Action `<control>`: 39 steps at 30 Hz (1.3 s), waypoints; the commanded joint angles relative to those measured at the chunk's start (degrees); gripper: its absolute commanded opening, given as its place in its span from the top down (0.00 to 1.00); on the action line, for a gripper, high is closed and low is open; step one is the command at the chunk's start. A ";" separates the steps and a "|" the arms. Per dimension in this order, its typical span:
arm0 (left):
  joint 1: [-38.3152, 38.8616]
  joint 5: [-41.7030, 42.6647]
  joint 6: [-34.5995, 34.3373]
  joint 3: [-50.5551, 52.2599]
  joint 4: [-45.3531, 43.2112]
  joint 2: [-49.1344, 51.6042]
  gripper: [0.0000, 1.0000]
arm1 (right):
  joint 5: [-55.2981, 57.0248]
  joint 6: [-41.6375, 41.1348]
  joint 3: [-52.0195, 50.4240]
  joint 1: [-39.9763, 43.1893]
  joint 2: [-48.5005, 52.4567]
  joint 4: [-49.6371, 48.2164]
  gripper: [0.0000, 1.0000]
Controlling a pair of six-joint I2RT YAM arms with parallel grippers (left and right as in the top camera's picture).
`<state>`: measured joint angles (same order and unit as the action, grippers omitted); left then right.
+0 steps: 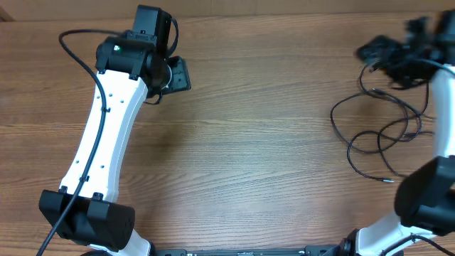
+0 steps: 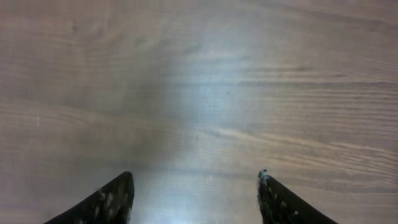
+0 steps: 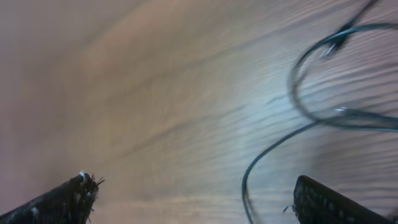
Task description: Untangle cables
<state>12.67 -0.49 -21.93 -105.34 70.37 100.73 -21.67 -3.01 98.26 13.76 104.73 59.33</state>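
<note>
The cables [image 1: 380, 131] lie as long loose black loops on the right part of the wooden table, with a small plug end [image 1: 386, 180] toward the front. My right gripper [image 1: 375, 51] is open at the far right, above the far end of the loops. In the right wrist view one strand [image 3: 292, 134] curves between the open fingers [image 3: 193, 196], nearer the right one, and is not clamped. My left gripper [image 1: 179, 74] is open and empty at the far left, well away from the cables. The left wrist view shows only bare wood between its fingers [image 2: 194, 193].
The wooden table [image 1: 249, 142] spans the view. The white left arm [image 1: 103, 135] runs from the front left to the far left. The right arm's base [image 1: 426, 199] stands at the front right, close to the cable loops.
</note>
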 commanded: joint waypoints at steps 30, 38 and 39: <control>0.48 -8.48 -0.37 15.10 12.76 -15.78 0.00 | 14.16 0.02 -16.15 -13.75 -18.27 7.87 0.00; 0.48 -12.15 -0.42 38.69 -5.79 -40.98 0.00 | 14.43 0.48 -31.08 -13.75 -36.70 -4.98 0.00; 0.48 -12.15 -0.44 41.18 -7.93 -44.28 0.00 | 14.64 0.48 -32.33 -13.75 -38.99 -6.10 0.00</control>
<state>13.37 -10.46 -21.15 -69.80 65.47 63.61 -7.88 -2.35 68.97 -0.08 70.72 54.94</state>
